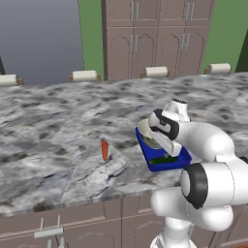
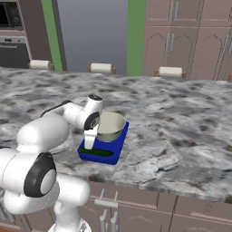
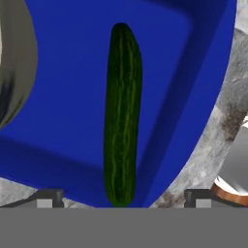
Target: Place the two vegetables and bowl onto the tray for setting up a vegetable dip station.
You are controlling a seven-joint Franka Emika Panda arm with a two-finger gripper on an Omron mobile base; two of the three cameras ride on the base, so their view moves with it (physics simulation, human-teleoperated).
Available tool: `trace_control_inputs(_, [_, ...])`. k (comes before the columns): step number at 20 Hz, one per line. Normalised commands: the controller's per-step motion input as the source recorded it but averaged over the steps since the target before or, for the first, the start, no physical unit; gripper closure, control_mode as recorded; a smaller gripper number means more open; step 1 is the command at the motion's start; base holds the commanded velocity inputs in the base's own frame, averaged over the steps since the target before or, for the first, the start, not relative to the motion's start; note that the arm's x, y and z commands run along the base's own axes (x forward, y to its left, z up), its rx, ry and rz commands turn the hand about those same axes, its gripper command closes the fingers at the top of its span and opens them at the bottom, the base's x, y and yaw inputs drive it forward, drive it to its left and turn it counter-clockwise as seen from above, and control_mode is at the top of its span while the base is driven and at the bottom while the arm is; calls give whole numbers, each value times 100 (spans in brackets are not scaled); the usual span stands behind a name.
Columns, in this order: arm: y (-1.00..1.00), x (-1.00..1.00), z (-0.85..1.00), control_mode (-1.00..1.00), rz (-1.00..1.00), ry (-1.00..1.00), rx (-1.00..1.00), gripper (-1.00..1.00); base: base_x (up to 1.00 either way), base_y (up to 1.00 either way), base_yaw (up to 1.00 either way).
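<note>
The bright blue tray [image 1: 145, 147] [image 2: 119, 144] [image 3: 63, 121] lies on the marble counter near its front edge. The cream-beige bowl [image 1: 146, 131] [image 2: 111, 126] [image 3: 13, 63] stands on the tray's far half, partly hidden by my arm in the left base view. The dark green vegetable [image 1: 162, 161] [image 2: 96, 152] [image 3: 122, 116] lies flat on the tray's near half. My gripper [image 1: 170, 153] [image 2: 89, 145] [image 3: 123, 202] hangs just above it, open, fingers wide on either side and not touching it. The orange-red carrot [image 1: 104, 150] lies on the counter, well left of the tray.
The counter's front edge [image 1: 97, 196] runs close to the tray, with cabinet drawers below. Beige stool backs [image 1: 84, 75] [image 2: 100, 68] line the far edge. Tall wooden cabinets [image 1: 155, 34] stand behind. Bare marble [image 2: 181, 131] spreads right of the tray.
</note>
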Motion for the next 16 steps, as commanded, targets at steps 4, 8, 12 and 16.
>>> trace_control_inputs(4, [33, -13, 25, -100, 5, -2, -1, -100, 0, 0, 0])
trace_control_inputs(8, [41, -12, 23, -100, 13, -10, -6, -100, 0, 0, 0])
trace_control_inputs(12, [51, -1, 19, -100, 23, -11, -16, -100, 0, 0, 0])
trace_control_inputs(16, [50, 1, 15, -100, 27, -18, -18, -100, 0, 0, 0])
